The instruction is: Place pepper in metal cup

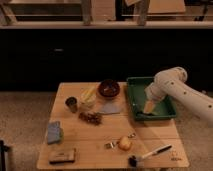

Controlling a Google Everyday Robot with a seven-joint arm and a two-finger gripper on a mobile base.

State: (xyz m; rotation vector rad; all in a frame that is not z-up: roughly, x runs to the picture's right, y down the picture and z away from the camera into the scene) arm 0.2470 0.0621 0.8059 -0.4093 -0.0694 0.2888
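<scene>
The metal cup (pixel 71 104) is small, dark and shiny, and stands upright on the left part of the wooden table (pixel 95 142). A dark reddish-brown lumpy thing (pixel 91 118) lies right of the cup; I cannot tell whether it is the pepper. My gripper (pixel 150 107) hangs from the white arm (pixel 172 86) and points down over the green tray (pixel 136 100) at the table's right. It is far from the cup. I cannot see anything held in it.
A pale container with yellow sticks (pixel 89 98) stands next to the cup, with a dark red bowl (pixel 108 89) behind it. A grey cloth (pixel 109 108), blue sponge (pixel 54 132), brown block (pixel 63 156), fork (pixel 114 144), yellowish round item (pixel 124 143) and brush (pixel 149 155) lie on the table.
</scene>
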